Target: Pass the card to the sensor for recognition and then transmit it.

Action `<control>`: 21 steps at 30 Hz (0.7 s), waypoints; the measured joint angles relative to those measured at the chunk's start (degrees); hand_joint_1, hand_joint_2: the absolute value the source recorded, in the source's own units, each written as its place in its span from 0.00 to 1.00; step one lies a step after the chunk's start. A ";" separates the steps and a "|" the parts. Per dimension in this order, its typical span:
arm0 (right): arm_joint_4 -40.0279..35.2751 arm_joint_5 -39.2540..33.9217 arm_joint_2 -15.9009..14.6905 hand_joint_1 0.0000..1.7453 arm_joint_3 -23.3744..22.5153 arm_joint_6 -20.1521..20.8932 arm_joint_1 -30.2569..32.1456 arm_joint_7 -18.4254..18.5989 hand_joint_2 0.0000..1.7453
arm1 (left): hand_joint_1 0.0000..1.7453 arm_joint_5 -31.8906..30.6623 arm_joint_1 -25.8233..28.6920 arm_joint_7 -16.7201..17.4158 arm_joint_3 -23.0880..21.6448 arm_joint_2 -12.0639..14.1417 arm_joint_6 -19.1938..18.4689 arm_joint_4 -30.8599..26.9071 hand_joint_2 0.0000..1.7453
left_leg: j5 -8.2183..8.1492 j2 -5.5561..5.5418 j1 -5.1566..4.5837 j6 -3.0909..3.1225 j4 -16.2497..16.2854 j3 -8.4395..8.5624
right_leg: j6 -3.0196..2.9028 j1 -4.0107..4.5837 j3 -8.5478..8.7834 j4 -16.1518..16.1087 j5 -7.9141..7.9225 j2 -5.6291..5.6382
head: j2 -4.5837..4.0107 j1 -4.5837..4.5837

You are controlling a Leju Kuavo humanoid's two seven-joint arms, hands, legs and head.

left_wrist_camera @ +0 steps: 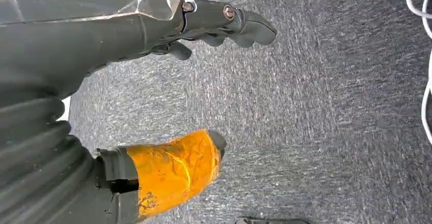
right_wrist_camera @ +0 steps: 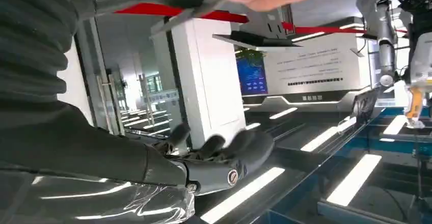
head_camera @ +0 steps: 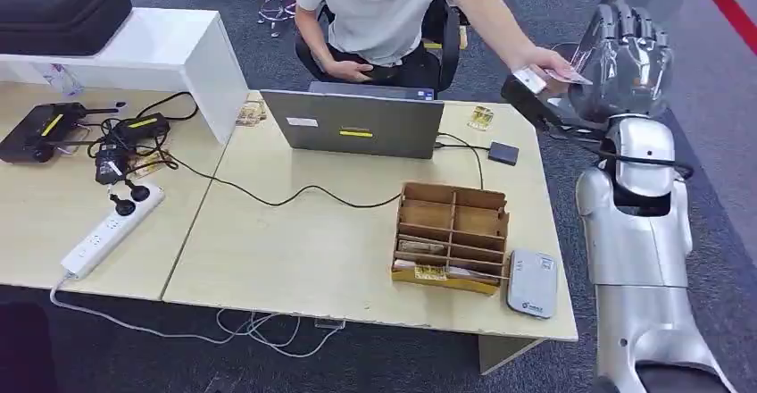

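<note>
Fingers of the left hand spread over grey carpet, nothing in them — orange tape wraps the thumb. On the wooden table: white power strip at the left, grey laptop at the back, wooden slotted organizer, then the grey card sensor just beside it near the front right corner. Right hand raised past the table's far right edge, fingers extended and apart — the card sits at its palm side, a person's hand touching it. The person actually grips it.
</note>
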 joint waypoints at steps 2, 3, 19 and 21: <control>-0.02 -0.13 0.02 1.00 0.46 0.17 0.01 -0.20 1.00 | 0.00 0.00 0.00 0.00 0.07 -0.02 -0.15 0.00 1.00 | 0.00 0.00 0.00 0.00 0.00 0.01 | 0.00 0.00 0.00 0.00 0.00 0.00 | 0.00 0.00; -0.02 -0.20 0.02 1.00 0.70 0.24 0.01 -0.20 1.00 | 0.00 0.00 0.00 0.00 0.09 -0.04 -0.15 0.02 1.00 | 0.00 0.00 0.00 0.00 0.00 0.01 | 0.00 0.01 0.00 0.00 0.00 0.00 | 0.00 0.00; -1.44 -2.07 0.07 1.00 3.10 1.18 0.14 -0.70 1.00 | 0.00 -0.44 -0.01 0.70 0.13 -0.04 -0.37 0.11 1.00 | 0.00 0.00 0.01 0.00 0.00 0.00 | 0.00 0.00 -0.01 -0.01 0.00 0.00 | 0.00 0.00; -1.99 -2.53 0.11 1.00 3.76 1.25 0.48 -0.83 1.00 | 0.00 -0.44 -0.02 1.11 0.13 -0.04 -0.13 0.11 1.00 | 0.00 0.00 0.01 0.00 0.00 0.00 | 0.00 0.01 -0.01 -0.01 0.00 -0.01 | 0.00 0.00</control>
